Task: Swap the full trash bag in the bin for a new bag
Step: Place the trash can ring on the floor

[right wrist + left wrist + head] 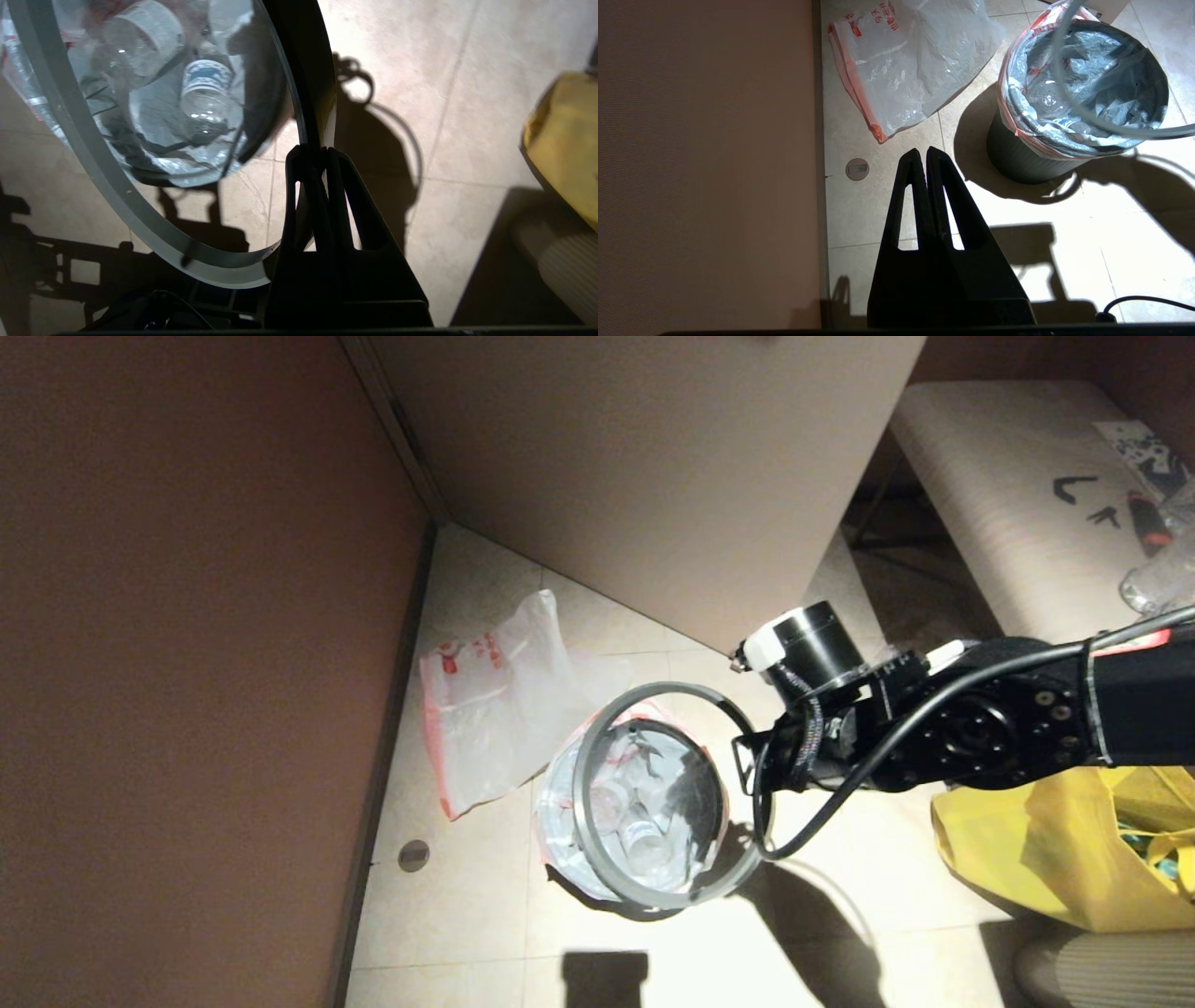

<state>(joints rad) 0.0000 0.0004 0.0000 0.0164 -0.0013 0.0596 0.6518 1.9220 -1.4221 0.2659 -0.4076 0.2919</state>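
Note:
The black bin (571, 885) (1027, 158) stands on the tiled floor, lined with the full trash bag (644, 821) (1092, 88); clear bottles (205, 93) show inside it. The grey rim ring (581, 803) (93, 154) hangs tilted above the bin's mouth, off the bin. My right gripper (754, 767) (313, 154) is shut on the ring's right side. The new bag (495, 709) (915, 60) lies flat on the floor to the bin's left, near the wall. My left gripper (923, 151) is shut and empty, hanging over the floor short of the bin.
A brown wall (187, 663) runs along the left and a pale cabinet panel (653, 476) stands behind. A yellow tote (1046, 840) (565, 144) sits on the floor to the right, below a bench (1008, 504). A round floor plug (414, 855) lies by the wall.

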